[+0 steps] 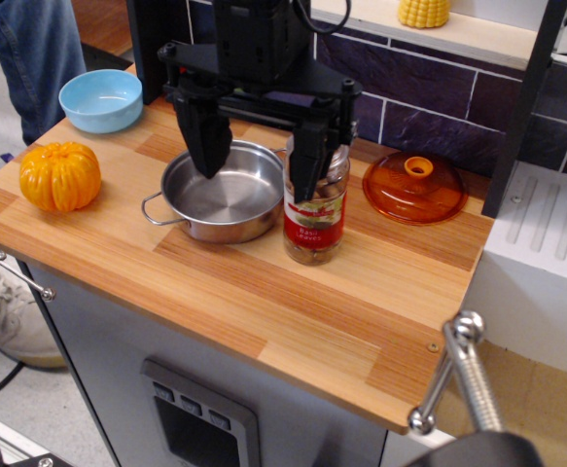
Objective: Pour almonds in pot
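Metal handle (463, 375): nearest the camera, at about 5 o'clock in the view, a chrome bar sticking up past the counter's front right corner.
Counter (293, 311): light wooden top with a broad bare stretch along its front edge.
Jar (315, 209): tall clear glass, upright near the counter's middle, red and white label facing the camera; it stands just beside the pot, at the pot's 3 o'clock.
Almonds (312, 253): brown nuts seen through the glass of the jar, both above and below the label.
Pot (220, 192): shallow shiny steel pan, its inside bare, one loop handle pointing to 8 o'clock; it sits left of the jar, nearly touching it.
Pumpkin (59, 176): small orange one at the pot's 9 o'clock, well apart, near the counter's left edge.
Gripper (259, 146): black, hanging from above with its fingers spread wide apart; the left finger hangs over the pot's rear rim, the right finger crosses in front of the jar's top.
Grip: nothing is clamped; whether the right finger touches the jar cannot be told.
Orange lid (414, 187): translucent dome with a knob, at the jar's 2 o'clock, apart.
Blue bowl (101, 100): light blue, far left corner, at the pot's 10 o'clock.
Far ledge: a yellow object (424, 12) at 1 o'clock, cut by the frame.
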`<state>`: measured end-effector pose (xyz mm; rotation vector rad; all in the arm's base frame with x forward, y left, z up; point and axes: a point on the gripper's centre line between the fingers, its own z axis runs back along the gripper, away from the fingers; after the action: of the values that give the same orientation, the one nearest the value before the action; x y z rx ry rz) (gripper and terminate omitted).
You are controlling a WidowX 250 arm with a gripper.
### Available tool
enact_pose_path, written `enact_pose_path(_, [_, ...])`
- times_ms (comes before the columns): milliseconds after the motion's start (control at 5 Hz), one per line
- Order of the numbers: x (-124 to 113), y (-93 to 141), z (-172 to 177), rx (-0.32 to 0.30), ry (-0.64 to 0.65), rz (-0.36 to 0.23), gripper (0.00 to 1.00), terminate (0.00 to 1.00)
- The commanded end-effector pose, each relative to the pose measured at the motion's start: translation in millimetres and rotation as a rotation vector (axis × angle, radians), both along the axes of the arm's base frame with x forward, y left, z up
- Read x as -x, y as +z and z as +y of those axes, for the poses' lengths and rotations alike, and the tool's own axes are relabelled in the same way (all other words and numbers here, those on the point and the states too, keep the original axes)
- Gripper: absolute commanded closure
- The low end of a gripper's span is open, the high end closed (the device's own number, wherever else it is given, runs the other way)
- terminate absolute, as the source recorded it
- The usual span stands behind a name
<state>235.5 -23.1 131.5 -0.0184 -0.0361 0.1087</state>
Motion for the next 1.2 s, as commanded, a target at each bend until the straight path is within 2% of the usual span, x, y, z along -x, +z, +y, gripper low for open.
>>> enact_pose_path(0, [0.0, 0.0, 0.0, 0.0, 0.0, 0.0, 0.0, 0.0])
enact_pose_path(400, [-29.4, 12.8, -50.6, -0.144, -0.349, 0.067, 0.0, 0.0])
enact_pose_path(600, [-43.3, 12.2, -70.5, -0.295, -0.61, 0.183, 0.0, 0.0])
enact_pose_path(800, [-55.0, 4.2, -86.5, -0.486, -0.867, 0.325, 0.0, 0.0])
enact_pose_path(1000, [-68.8, -13.4, -92.7, -0.624, -1.086, 0.596, 0.0, 0.0])
